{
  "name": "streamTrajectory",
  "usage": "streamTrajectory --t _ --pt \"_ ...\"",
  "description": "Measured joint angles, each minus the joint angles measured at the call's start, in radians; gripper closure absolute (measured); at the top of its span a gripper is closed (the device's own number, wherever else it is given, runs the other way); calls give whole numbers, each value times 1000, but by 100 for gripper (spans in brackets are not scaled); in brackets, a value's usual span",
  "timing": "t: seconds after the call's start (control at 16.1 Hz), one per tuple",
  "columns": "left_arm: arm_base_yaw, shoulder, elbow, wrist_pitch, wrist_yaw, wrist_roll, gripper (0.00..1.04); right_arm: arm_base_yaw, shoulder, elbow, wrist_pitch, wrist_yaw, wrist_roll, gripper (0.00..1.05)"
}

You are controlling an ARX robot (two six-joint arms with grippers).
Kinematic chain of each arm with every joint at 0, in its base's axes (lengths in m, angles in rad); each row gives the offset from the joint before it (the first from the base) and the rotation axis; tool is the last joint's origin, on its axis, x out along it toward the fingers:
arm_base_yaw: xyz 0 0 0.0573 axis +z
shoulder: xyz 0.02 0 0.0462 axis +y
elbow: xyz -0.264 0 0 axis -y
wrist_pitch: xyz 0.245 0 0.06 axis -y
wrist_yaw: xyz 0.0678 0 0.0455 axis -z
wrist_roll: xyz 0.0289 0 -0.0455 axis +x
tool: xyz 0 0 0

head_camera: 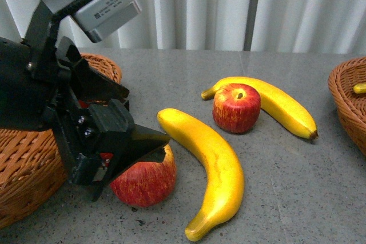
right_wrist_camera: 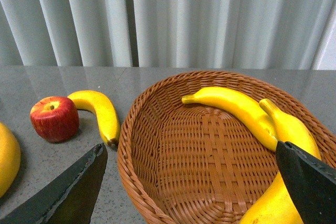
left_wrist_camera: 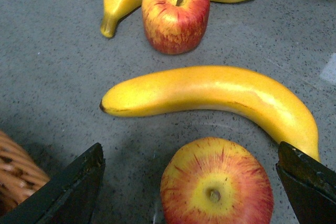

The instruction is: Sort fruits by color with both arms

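Glossy, squat near apple (left_wrist_camera: 216, 184), red streaked under a yellow crown, brown stem up, sitting at the table's 7 o'clock. Straddling it, left gripper (left_wrist_camera: 190, 149), black and angular, pitched downward, jaws spread wide with a gap on either side. At the apple's 3 o'clock, smooth curved near banana (head_camera: 209, 170), just beside. At 1 o'clock, far apple (head_camera: 236, 107), tucked in the curve of far banana (head_camera: 274, 102). Woven brown left basket (head_camera: 23, 164) at 9 o'clock, right basket (head_camera: 346, 98) at 3. Over that one, right gripper (right_wrist_camera: 190, 149), jaws likewise wide apart, with 2 bananas (right_wrist_camera: 236, 108) lying inside. Speckled grey table (head_camera: 286, 198), pleated pale curtain (head_camera: 200, 4) behind.
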Motion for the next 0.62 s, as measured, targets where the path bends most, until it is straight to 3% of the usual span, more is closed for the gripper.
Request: streamTrajectory --t 0.43,0.62 --pt "-76 76 2 25 -6 32 7 0 0 0 0 0 0 6" --pt "-108 84 -20 18 -83 64 7 0 0 0 0 0 0 6"
